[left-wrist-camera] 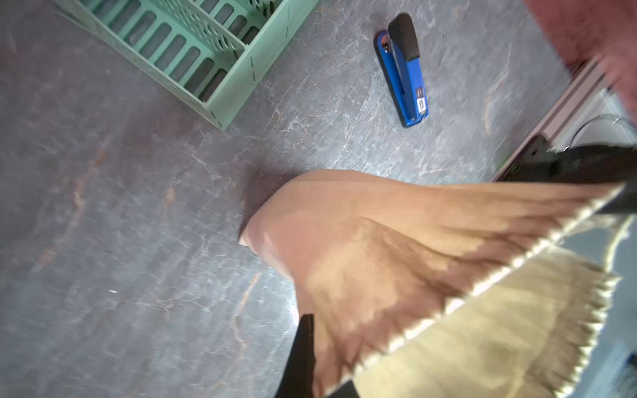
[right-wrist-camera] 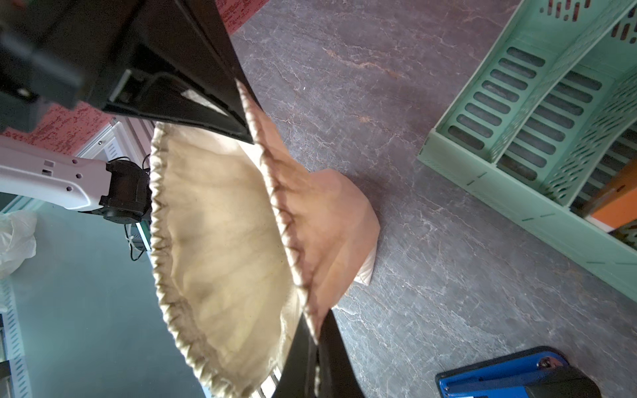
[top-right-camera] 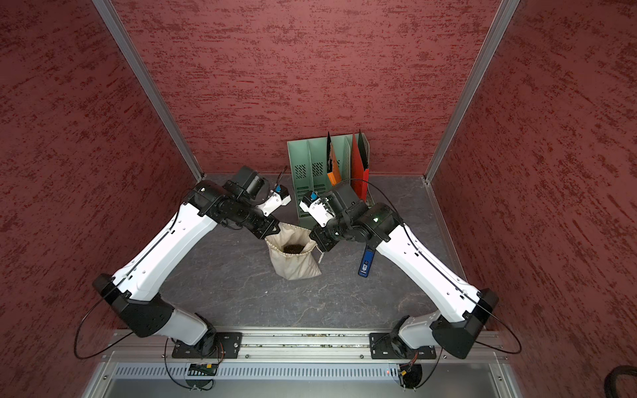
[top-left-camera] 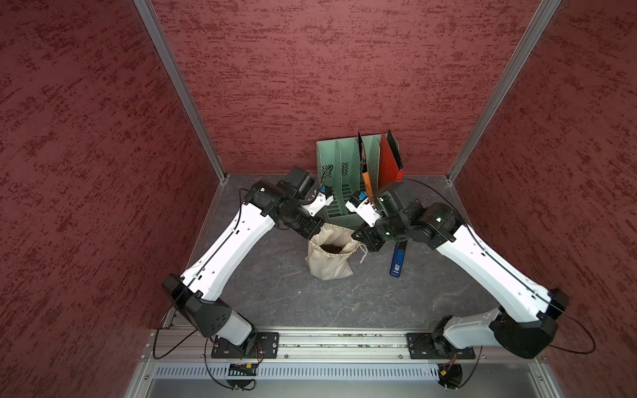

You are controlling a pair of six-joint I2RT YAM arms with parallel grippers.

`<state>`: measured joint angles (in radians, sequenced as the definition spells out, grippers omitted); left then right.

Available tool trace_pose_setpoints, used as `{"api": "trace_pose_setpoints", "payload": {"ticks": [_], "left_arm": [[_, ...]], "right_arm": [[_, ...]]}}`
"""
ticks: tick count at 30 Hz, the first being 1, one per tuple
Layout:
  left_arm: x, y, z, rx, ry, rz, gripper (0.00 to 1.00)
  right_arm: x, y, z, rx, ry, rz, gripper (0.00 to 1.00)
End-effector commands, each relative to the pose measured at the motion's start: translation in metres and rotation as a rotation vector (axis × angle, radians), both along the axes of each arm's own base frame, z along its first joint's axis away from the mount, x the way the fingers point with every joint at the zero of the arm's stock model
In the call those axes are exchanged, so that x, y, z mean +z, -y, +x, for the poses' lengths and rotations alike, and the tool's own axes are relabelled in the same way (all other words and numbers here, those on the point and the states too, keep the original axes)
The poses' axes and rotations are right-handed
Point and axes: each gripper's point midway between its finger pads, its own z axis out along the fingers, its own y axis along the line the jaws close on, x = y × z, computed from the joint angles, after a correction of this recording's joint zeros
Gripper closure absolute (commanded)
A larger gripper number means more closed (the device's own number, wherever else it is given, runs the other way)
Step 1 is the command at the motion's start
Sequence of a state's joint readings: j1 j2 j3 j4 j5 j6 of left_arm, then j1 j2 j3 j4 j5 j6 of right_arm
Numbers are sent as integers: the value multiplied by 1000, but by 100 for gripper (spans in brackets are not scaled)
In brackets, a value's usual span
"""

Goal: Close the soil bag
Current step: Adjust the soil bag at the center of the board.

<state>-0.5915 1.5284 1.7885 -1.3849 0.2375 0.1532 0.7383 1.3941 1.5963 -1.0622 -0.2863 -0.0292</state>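
- Both arms lean in over the soil bag, which stands mid-table just in front of the green file rack; its mouth gapes, dark soil showing.
- The left gripper and right gripper are each clenched on opposite sides of the gathered rim; a cord dangles free beside the right one.
- The closing looks barely begun; next, seemingly, the cords must be drawn so the rim cinches, without tipping the bag.
- Dark grey marbled tabletop, a blue stapler to the bag's right, red textured walls on three sides.
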Motion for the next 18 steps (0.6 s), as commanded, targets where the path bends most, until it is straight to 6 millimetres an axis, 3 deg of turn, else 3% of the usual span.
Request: {"api": "trace_pose_setpoints", "payload": {"ticks": [1, 3, 5, 8, 15, 18], "left_arm": [[10, 4, 0, -5, 10, -18, 100], [11, 8, 0, -8, 7, -26, 100], [13, 11, 2, -9, 5, -27, 100], [14, 13, 3, -10, -2, -24, 100], [16, 13, 4, -13, 13, -32, 100], [15, 12, 3, -14, 13, -30, 100]], "right_arm": [[15, 0, 6, 10, 40, 33, 100], [19, 4, 9, -7, 52, 47, 87], [28, 9, 5, -9, 66, 87, 68], [39, 16, -7, 13, 84, 148, 53], [22, 31, -44, 104, 69, 166, 41], [11, 32, -46, 125, 89, 163, 41]]}}
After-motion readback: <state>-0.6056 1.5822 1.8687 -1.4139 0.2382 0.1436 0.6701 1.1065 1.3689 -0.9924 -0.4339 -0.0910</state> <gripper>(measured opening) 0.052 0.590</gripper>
